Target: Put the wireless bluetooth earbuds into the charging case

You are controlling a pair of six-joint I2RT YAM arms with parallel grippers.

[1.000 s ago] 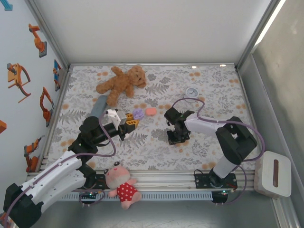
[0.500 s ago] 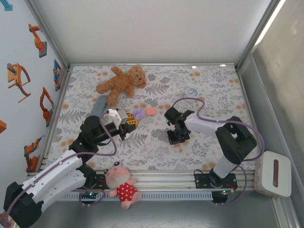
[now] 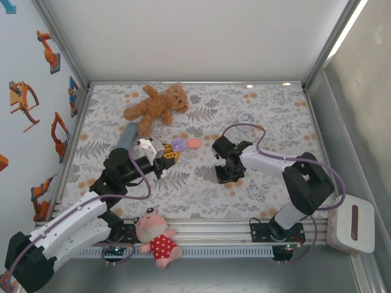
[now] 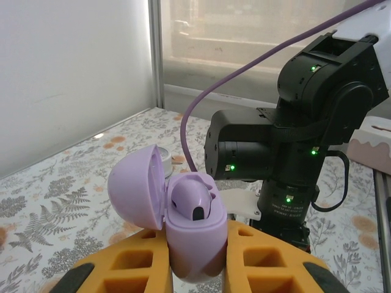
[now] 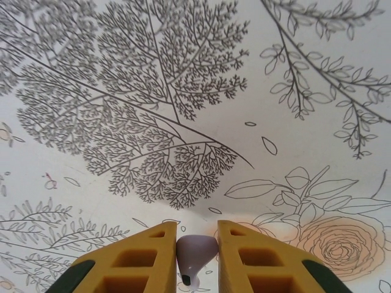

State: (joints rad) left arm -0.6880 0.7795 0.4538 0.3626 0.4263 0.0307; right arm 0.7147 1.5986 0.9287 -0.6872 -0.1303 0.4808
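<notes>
Closing my right pincer (image 5: 197, 247) over the last second, I now have it clamped on a pale purple earbud (image 5: 195, 261) low over the desk (image 5: 183, 91), so carrying it to the case looks next. My left pincer (image 4: 195, 268) stays clamped on the open charging case (image 4: 192, 235), 1 seated earbud (image 4: 190, 198) inside, barely shifted

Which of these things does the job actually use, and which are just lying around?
Job: open purple charging case in the left gripper, one earbud inside it, second earbud in the right gripper.
Lying about: teddy bear, pink doll, tissue box.
</notes>
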